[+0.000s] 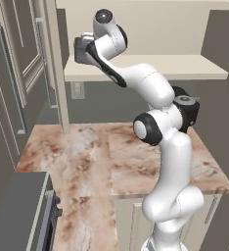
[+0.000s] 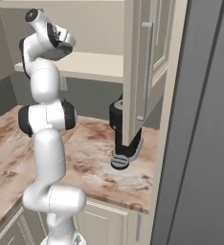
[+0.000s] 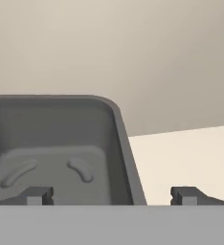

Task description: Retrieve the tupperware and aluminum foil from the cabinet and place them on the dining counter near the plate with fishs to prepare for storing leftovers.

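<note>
Here the tupperware (image 3: 61, 148) is dark grey, rimmed, with tapered walls.

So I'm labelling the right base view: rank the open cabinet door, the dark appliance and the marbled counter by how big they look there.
1. Marbled counter, though the arm hides part.
2. Cabinet door.
3. Dark appliance, partly behind the door.

My claw (image 3: 112, 195) points along the cream cabinet shelf (image 3: 190, 153). The dark grey tupperware (image 3: 56, 148) rests directly on that shelf, its right wall standing between my spread fingertips (image 3: 37, 195). Below me, the marbled table (image 2: 95, 162) carries a black appliance (image 2: 126, 139) over to my right.
</note>
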